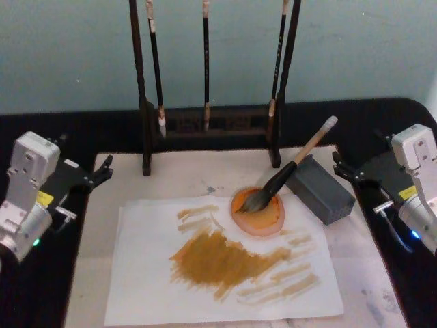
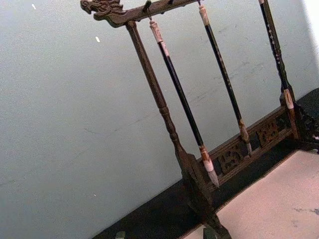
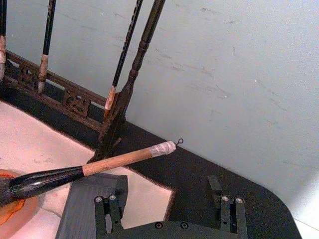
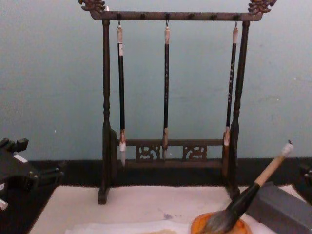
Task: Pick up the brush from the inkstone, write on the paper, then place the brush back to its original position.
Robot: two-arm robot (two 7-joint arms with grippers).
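From the head view, the big brush [image 1: 283, 174] lies slanted with its bristles in the orange dish [image 1: 271, 223]. Its handle is propped on the grey block [image 1: 328, 195], and the pale end cap points up and away to the right. The dish sits on the far right part of the white paper [image 1: 157, 273], which carries broad ochre strokes [image 1: 218, 260]. The paper lies on a pale mat [image 1: 89, 260]. A dark wooden stand [image 1: 205, 126] with 3 slim brushes [image 1: 205, 61] hanging from it stands at the mat's far edge. The left gripper [image 1: 102, 172] sits just off the mat's left edge, well apart from the big brush. The right gripper [image 1: 343, 169] sits just right of the block, not touching the handle. In the left wrist view, 2 dark fingertips [image 2: 208, 232] of the left gripper are spread apart with nothing between them, and the stand and its 3 brushes rise beyond. In the right wrist view, the right gripper's 2 fingers [image 3: 227, 206] are wide apart and empty. Past them, the handle crosses the block's corner toward the dish. In the chest view, the bristles rest in the dish and the handle rises to the right over the block, in front of the stand. The left gripper is low at the left edge.
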